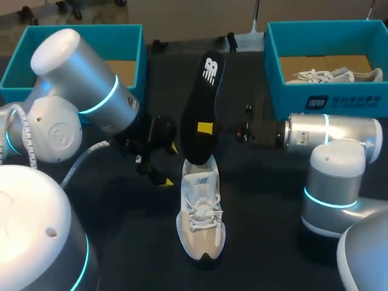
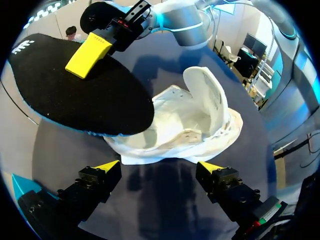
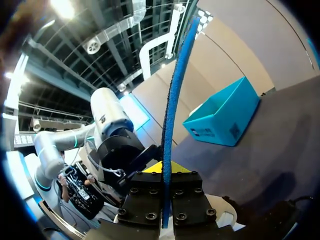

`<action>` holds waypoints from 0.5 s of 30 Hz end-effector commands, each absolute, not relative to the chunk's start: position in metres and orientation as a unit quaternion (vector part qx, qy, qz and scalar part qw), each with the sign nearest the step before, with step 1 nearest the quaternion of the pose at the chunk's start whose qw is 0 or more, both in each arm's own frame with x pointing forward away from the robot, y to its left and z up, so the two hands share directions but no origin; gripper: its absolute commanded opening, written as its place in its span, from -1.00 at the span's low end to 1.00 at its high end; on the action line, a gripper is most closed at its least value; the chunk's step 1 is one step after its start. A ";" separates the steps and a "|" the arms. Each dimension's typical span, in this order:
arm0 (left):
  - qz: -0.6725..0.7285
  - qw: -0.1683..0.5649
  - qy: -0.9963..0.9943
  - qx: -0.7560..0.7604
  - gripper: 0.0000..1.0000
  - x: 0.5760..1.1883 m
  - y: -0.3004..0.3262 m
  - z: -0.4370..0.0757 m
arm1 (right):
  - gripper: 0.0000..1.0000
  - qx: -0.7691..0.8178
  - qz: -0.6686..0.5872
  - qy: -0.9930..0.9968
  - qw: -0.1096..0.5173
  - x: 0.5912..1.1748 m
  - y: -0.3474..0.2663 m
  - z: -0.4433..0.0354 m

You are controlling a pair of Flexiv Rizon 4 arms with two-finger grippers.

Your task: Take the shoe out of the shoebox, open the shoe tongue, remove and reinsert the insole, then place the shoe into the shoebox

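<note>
The shoe, pale beige and white with white laces, lies on the dark table near the middle, with its toe toward the robot and its heel toward the far side. In the left wrist view its tongue stands up and the inside of the shoe is open to see. The black insole is out of the shoe and stands nearly upright over the heel part, its lower end at the shoe's opening; whether it touches the shoe there, I cannot tell. The right gripper, coming in from the right side, is closed on the insole about at its middle, one yellow tip on each flat face; in the right wrist view the insole shows edge-on as a thin blue line between the fingers. The left gripper is just beside the shoe on its left, above the table, with its two fingers wide apart and holding nothing; the shoe is ahead of it, not between the fingers. At the far left of the table stands a teal shoebox, and at the far right a second teal shoebox, in which lies another pale shoe.
</note>
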State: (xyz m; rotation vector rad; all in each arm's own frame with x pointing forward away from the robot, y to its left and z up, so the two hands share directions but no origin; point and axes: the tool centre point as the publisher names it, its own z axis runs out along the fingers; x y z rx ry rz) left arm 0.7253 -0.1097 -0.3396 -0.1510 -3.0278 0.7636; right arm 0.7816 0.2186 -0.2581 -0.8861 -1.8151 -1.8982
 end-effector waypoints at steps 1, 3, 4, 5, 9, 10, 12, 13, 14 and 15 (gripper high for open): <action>0.244 0.010 -0.969 -0.049 1.00 0.728 -0.112 -0.341 | -1.00 -0.317 -0.675 -0.642 0.181 0.779 0.221 -0.258; 0.244 0.010 -0.969 -0.049 1.00 0.728 -0.112 -0.341 | -1.00 -0.317 -0.675 -0.642 0.181 0.779 0.221 -0.258; 0.244 0.010 -0.969 -0.049 1.00 0.728 -0.112 -0.341 | -1.00 -0.317 -0.675 -0.642 0.181 0.779 0.221 -0.258; 0.243 0.010 -0.969 -0.049 1.00 0.729 -0.113 -0.345 | -1.00 -0.317 -0.675 -0.642 0.181 0.779 0.221 -0.258; 0.247 0.010 -0.968 -0.049 1.00 0.731 -0.118 -0.353 | -1.00 -0.313 -0.676 -0.643 0.180 0.780 0.222 -0.263; 0.247 0.010 -0.968 -0.050 1.00 0.731 -0.119 -0.354 | -1.00 -0.310 -0.678 -0.641 0.182 0.780 0.222 -0.264; 0.244 0.010 -0.968 -0.052 1.00 0.731 -0.120 -0.355 | -1.00 -0.307 -0.680 -0.641 0.179 0.780 0.222 -0.266; 0.245 0.010 -0.968 -0.052 1.00 0.731 -0.120 -0.355 | -1.00 -0.305 -0.682 -0.640 0.180 0.780 0.221 -0.266; 0.245 0.010 -0.968 -0.052 1.00 0.731 -0.120 -0.356 | -1.00 -0.300 -0.684 -0.641 0.177 0.780 0.221 -0.266; 0.245 0.009 -0.968 -0.051 1.00 0.732 -0.120 -0.356 | -1.00 -0.298 -0.684 -0.642 0.176 0.780 0.221 -0.266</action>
